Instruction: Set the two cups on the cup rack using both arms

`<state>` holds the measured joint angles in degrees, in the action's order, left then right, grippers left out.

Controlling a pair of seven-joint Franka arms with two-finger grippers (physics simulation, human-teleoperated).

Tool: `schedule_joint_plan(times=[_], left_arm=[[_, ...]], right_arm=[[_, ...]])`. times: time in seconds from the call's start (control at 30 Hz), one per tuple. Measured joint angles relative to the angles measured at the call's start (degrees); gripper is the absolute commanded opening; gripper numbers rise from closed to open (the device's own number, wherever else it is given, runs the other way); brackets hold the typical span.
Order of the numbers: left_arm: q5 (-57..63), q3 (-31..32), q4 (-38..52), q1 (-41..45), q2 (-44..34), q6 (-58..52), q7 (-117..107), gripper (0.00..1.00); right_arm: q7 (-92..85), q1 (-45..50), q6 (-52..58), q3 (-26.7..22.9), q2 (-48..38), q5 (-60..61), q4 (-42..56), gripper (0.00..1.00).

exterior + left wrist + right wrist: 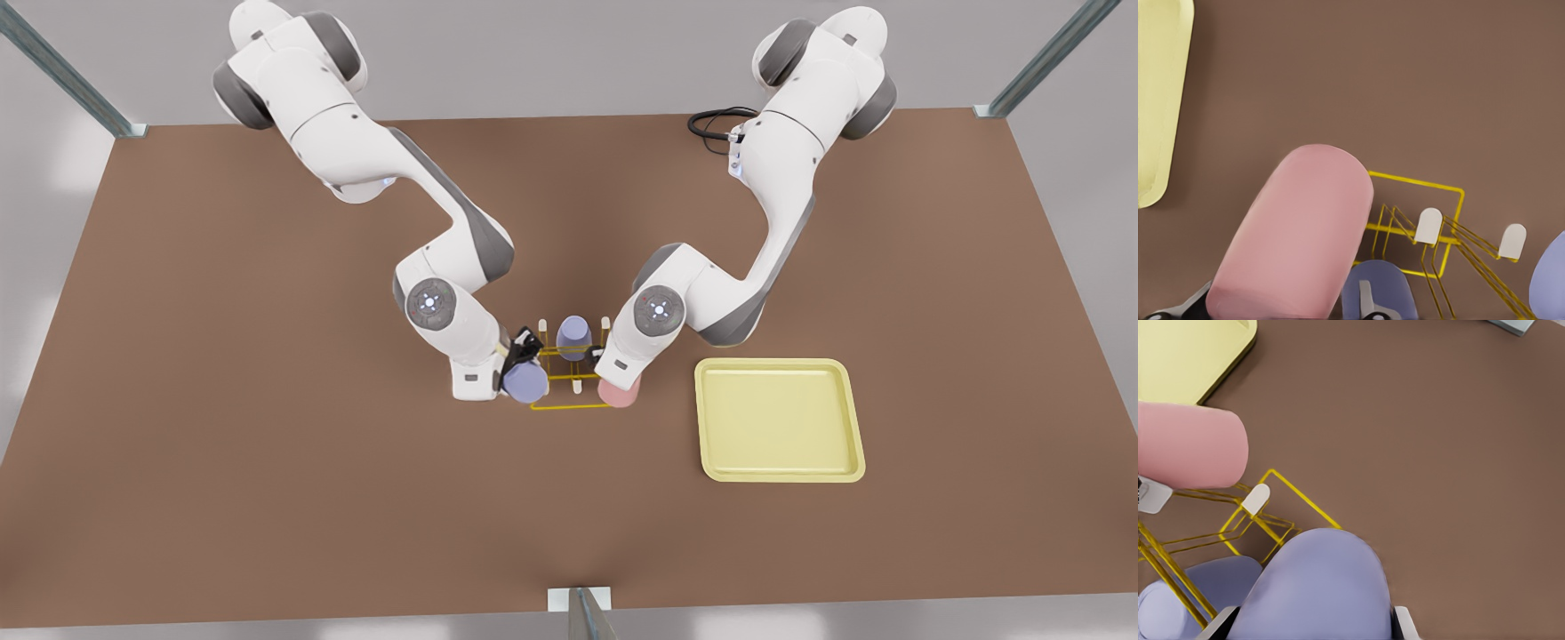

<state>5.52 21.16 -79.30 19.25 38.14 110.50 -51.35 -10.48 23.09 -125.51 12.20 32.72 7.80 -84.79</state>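
My left gripper (1275, 310), on the arm at the front view's right, is shut on the pale pink cup (1295, 240), which tilts over the end of the yellow wire cup rack (1418, 200) nearer the tray. On the other arm, my right gripper (1315, 627) is shut on a lavender cup (1318, 587) at the rack's opposite end (524, 381). Another lavender cup (573, 333) sits upside down on the rack (569, 378) between the two arms. White-tipped pegs (1429, 225) stand bare beside the pink cup (619, 392). Whether either held cup touches a peg I cannot tell.
A flat pale-yellow square tray (778, 418) lies on the brown table (267, 444) at the front view's right of the rack. A black cable (711, 120) coils at the back. Metal frame posts stand at the table's corners and front edge.
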Motion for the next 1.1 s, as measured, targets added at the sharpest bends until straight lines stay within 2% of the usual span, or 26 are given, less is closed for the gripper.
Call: schedule_joint_plan(times=[0.23, 0.3, 0.4, 0.43, 0.47, 0.57, 0.7, 0.8, 0.93, 1.0, 1.1], left_arm=[[-0.63, 0.64, 2.43, 0.07, -0.24, -1.27, -1.48, 1.00], [-0.88, 0.66, 8.06, -0.82, -0.81, -4.25, -1.84, 1.00], [-0.11, 0.62, 16.73, -9.18, -2.56, -14.13, 0.67, 1.00], [0.67, 0.53, 17.53, -12.16, -3.42, -17.07, 2.04, 1.00], [1.69, 0.42, 17.94, -14.17, -4.26, -19.69, 3.49, 1.00], [3.62, -2.32, 15.36, -15.98, -9.59, -25.36, 8.89, 1.00], [4.55, -5.17, 14.46, -15.98, -12.42, -29.59, 15.48, 1.00], [4.21, -8.79, 6.05, -15.66, -18.70, -28.81, 20.32, 1.00], [2.40, -11.33, 0.71, -15.34, -22.71, -26.62, 25.64, 1.00], [1.93, -11.56, -1.24, -15.07, -24.26, -25.15, 27.89, 1.00], [0.85, -11.72, -4.44, -14.98, -26.37, -23.55, 30.83, 1.00]], right_arm=[[1.28, 2.43, 0.04, -0.05, 2.72, 0.07, 1.57, 0.84], [1.46, 3.04, 0.01, -0.07, 3.31, 0.20, 1.70, 0.84], [1.81, 3.65, 0.01, -0.02, 4.44, 0.16, 2.49, 0.83], [1.93, 3.95, 0.01, -0.03, 4.85, 0.15, 2.92, 0.94], [2.10, 4.11, -0.01, -0.04, 5.10, 0.05, 3.30, 1.00], [2.42, 4.12, 0.02, -0.07, 5.30, 0.00, 3.95, 1.00], [2.69, 2.83, 0.00, -0.03, 5.09, -0.04, 3.71, 1.00], [2.65, 2.03, 0.15, -0.01, 4.81, -0.21, 3.40, 1.00], [2.65, 0.63, 1.85, -0.40, 2.50, -0.43, 3.76, 1.00], [2.77, -0.45, 7.62, -6.37, -1.87, -1.89, 6.06, 1.00], [3.31, -1.82, 19.25, -23.05, -5.37, -9.65, 11.15, 1.00]])
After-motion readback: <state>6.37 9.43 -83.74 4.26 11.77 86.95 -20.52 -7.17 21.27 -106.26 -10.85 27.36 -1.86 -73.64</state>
